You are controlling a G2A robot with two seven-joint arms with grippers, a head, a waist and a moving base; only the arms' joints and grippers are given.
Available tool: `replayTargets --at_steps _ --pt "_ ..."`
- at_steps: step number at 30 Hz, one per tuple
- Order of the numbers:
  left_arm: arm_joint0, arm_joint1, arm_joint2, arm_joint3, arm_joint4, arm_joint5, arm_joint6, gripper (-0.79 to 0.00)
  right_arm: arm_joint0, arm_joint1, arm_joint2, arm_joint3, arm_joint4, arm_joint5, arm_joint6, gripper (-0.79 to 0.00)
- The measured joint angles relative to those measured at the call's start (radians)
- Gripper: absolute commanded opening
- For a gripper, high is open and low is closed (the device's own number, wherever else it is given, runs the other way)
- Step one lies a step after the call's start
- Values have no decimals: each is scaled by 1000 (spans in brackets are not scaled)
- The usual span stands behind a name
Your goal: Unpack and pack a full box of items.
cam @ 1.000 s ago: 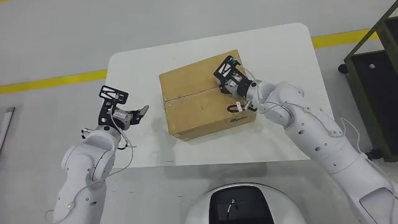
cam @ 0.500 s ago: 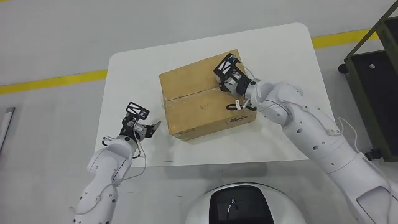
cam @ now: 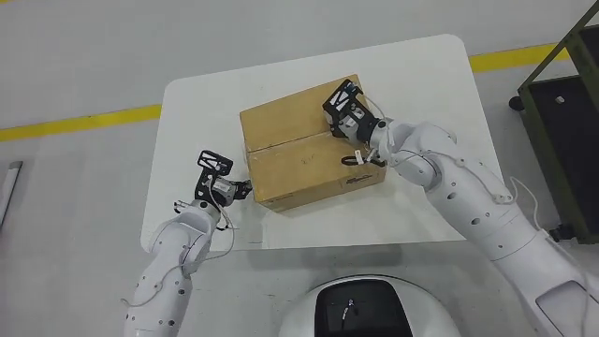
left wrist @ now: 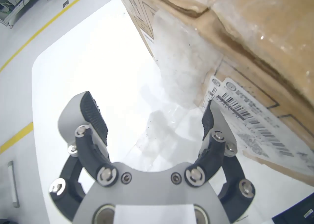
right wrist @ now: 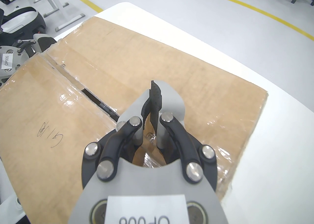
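The box is closed, so we cannot see anything it holds. Its two top flaps meet along a seam under glossy clear tape, with a narrow dark gap showing partway along. Handwriting on one flap is too loose for us to read. A sheet of clear film hangs down the box's side wall and spreads onto the bench; where it ends is hard to make out.

The box sits near the middle of the bench, with bare white surface on every side of it and the widest strip beyond its right end.

The left gripper is low at the box's near left corner, fingers wide apart and holding nothing. One finger pad lies just at the barcode label on the wall; we cannot tell whether it touches. The right gripper is over the box's top near the seam, fingers pressed together. Whether they pinch any tape, we cannot tell.
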Motion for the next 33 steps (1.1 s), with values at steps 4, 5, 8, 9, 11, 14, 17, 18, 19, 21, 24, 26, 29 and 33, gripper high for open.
replayTargets --at_steps 4,5,8,9,11,14,17,18,19,21,24,26,29,33 --pt "4 -4 -10 -12 -21 37 12 0 3 -1 6 1 -5 -8 3 -785" --pt "5 -4 -14 -18 -21 47 14 0 4 -1 7 1 -6 -10 3 -785" --pt "9 -5 -28 -37 -11 77 22 0 5 -2 11 -1 -7 -14 4 -785" --pt "11 -5 -32 -43 -8 86 26 0 5 -3 11 -1 -7 -14 4 -785" --pt "14 -6 -39 -49 -21 96 28 0 5 -4 11 -3 -8 -15 3 -785" --pt "18 -7 -49 -61 -32 100 28 0 5 -6 10 -5 -10 -15 3 -785" --pt "24 -8 -59 -77 -28 104 36 0 4 -8 11 -6 -11 -16 2 -785" --pt "26 -8 -63 -83 -27 109 38 0 3 -9 12 -6 -11 -17 2 -785" --pt "28 -8 -66 -87 -27 113 38 0 3 -9 12 -7 -11 -18 3 -785" --pt "30 -9 -73 -96 -29 117 39 0 0 -10 13 -8 -13 -18 3 -785" --pt "32 -9 -89 -107 -36 125 42 0 -3 -11 15 -11 -15 -20 5 -785" --pt "34 -9 -102 -115 -42 132 41 0 -5 -12 17 -13 -14 -20 7 -785" --pt "33 -9 -123 -134 -57 140 39 0 -7 -13 20 -15 -15 -19 8 -785" --pt "31 -10 -141 -156 -79 136 30 0 -11 -14 23 -18 -18 -20 9 -785"
